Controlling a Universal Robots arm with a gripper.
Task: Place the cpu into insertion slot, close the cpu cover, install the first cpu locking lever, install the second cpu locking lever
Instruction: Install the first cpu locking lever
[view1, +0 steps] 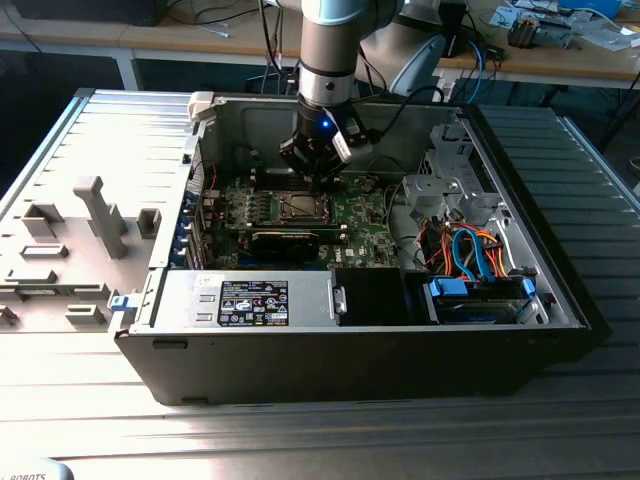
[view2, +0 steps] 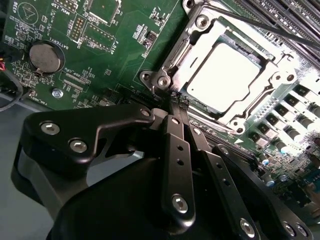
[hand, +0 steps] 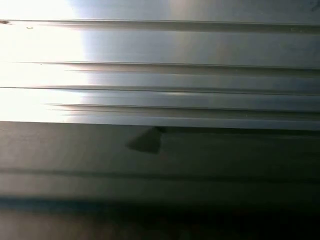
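Gripper (view2: 176, 106) low over the green motherboard (view2: 120, 60), fingers pressed together at their tips, nothing between them, right at the corner of the insertion slot (view2: 165, 80). One cpu (view2: 227, 77) sits in that slot, its pale metal top showing through the window of the one cpu cover (view2: 200, 45), which lies flat over it. One thin lever rod (view2: 260, 25) runs along the slot's far edge; a second lever is hard to make out. One coin battery (view2: 44, 56) sits near the board's edge. In the exterior view the gripper (view1: 322, 172) hangs inside the open computer case (view1: 400, 370), just above the socket (view1: 300, 208). The first wrist view gives ribbed metal (hand: 160, 75), with one dark blurred shape (hand: 147, 141).
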